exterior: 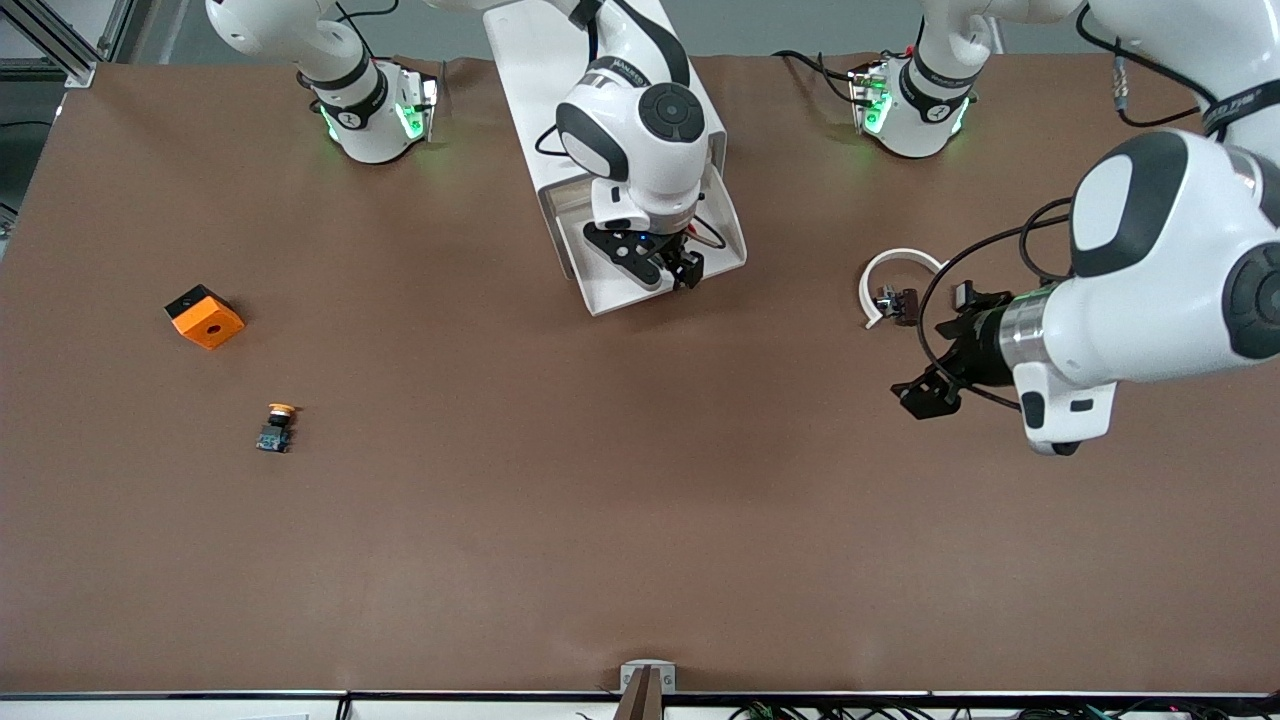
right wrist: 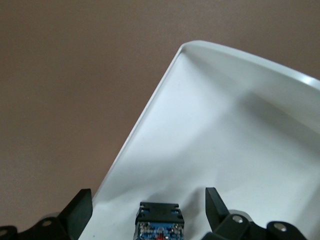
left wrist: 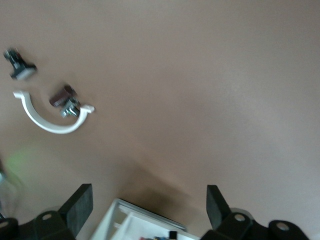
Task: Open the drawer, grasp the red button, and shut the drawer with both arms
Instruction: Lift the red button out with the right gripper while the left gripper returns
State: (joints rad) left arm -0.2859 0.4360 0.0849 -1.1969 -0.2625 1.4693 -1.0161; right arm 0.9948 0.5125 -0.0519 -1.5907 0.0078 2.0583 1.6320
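Observation:
The white cabinet (exterior: 540,80) stands between the two arm bases, and its drawer (exterior: 728,235) is pulled out toward the front camera. My right gripper (exterior: 665,272) hangs low over the drawer, open. In the right wrist view the button (right wrist: 160,222) lies on the drawer floor (right wrist: 240,130) between the fingers of the right gripper (right wrist: 146,200), untouched; I see its black-and-blue body and a speck of red. My left gripper (exterior: 940,345) hovers open and empty over bare table toward the left arm's end. The left wrist view shows the left gripper (left wrist: 148,192) pointing toward a corner of the drawer (left wrist: 125,220).
A white curved piece (exterior: 885,275) with a small dark part (exterior: 897,303) lies by the left gripper. Toward the right arm's end sit an orange cube with a hole (exterior: 205,316) and, nearer the front camera, an orange-capped button (exterior: 275,427).

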